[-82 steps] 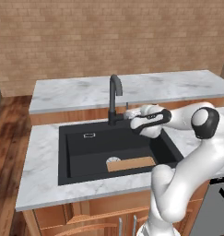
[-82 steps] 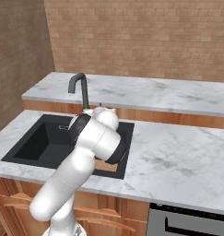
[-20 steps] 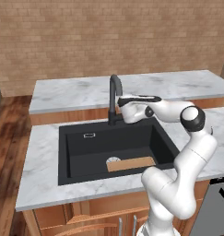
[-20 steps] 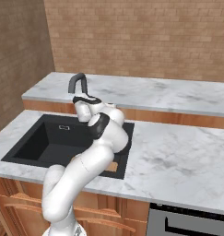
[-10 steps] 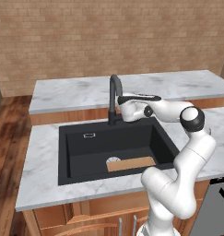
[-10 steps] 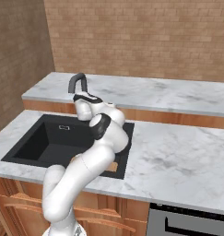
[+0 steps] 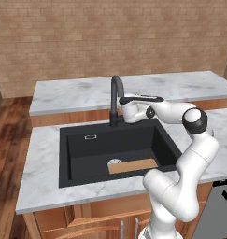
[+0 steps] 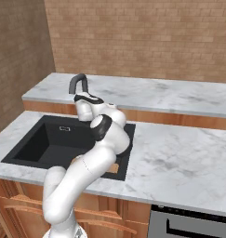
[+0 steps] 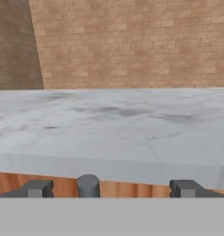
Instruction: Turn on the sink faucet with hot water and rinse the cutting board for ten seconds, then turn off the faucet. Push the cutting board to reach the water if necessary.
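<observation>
The dark grey sink faucet (image 7: 116,95) stands at the back rim of the black sink (image 7: 82,156), and no water runs from its spout. My gripper (image 7: 121,108) sits right beside the faucet's stem on its right. In the hand view the gripper (image 9: 111,189) is open, and a small dark cylinder (image 9: 88,185), apparently the faucet's lever, stands between the fingertips (image 9: 37,188) nearer the left one. The tan cutting board (image 7: 133,165) lies flat on the basin floor at the front right, off to the side of the spout. From the right base view the gripper (image 8: 80,99) is just below the faucet (image 8: 77,82).
A raised marble counter (image 7: 180,86) runs behind the sink under a brick wall. Marble worktop (image 8: 179,158) stretches to the right of the basin. A pale round drain (image 7: 114,161) lies next to the board's left end, and a metal overflow plate (image 7: 90,137) is on the back wall.
Since four seconds ago the hand has risen beside the faucet from lower over the basin's back. Over the last second it has barely moved.
</observation>
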